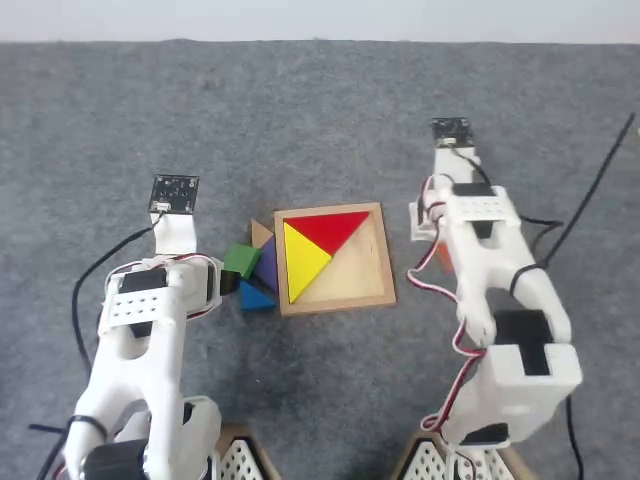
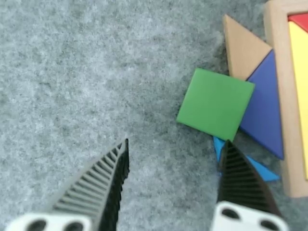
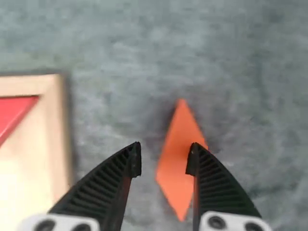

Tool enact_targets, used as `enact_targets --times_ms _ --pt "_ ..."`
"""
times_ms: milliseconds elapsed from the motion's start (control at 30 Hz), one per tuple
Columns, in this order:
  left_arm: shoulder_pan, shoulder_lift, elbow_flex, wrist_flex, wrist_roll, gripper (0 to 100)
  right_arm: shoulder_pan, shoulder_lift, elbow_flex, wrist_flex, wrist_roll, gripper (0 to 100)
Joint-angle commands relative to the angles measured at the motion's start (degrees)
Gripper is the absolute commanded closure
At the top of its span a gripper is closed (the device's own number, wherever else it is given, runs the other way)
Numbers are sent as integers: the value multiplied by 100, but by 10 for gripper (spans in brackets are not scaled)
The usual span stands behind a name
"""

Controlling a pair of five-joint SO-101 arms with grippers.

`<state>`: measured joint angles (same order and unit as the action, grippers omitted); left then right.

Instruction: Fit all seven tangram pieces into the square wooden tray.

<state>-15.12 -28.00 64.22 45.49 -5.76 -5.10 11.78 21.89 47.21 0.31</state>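
The square wooden tray (image 1: 384, 262) holds a red triangle (image 1: 328, 228) and a yellow triangle (image 1: 303, 260). Just left of it cluster a green square (image 1: 241, 261), a tan triangle (image 1: 262, 233), an indigo triangle (image 1: 268, 262) and a blue triangle (image 1: 255, 296). My left gripper (image 2: 176, 142) hangs open over the mat beside the green square (image 2: 215, 104), one finger (image 2: 240, 178) over the blue triangle (image 2: 257, 168). My right gripper (image 3: 165, 147) is open right of the tray (image 3: 57, 120), low over an orange parallelogram (image 3: 179, 130). One finger (image 3: 211, 187) covers that piece's edge.
Grey felt covers the table. Black cables (image 1: 590, 190) trail at the right and at the left (image 1: 85, 290). Open mat lies behind the tray and in front of it.
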Motion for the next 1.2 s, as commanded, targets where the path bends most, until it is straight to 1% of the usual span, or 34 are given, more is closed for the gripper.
enact_targets --times_ms 0,267,400,600,900,1000,1167 --pt "0 -185 -66 -114 26 706 198 -4 -123 127 88 822" --pt "0 -185 -66 -114 26 706 268 -13 0 136 97 822" --pt "0 -185 -66 -114 26 706 673 -75 -70 145 88 822" --pt "0 -185 -66 -114 26 706 1297 -620 -114 145 141 822" --pt "0 -185 -66 -114 26 706 1481 -1376 -114 848 721 822" --pt "0 -185 -66 -114 26 706 1648 -1341 -97 998 738 822" --pt "9 -185 -66 -114 26 706 2000 -1367 132 936 721 822"
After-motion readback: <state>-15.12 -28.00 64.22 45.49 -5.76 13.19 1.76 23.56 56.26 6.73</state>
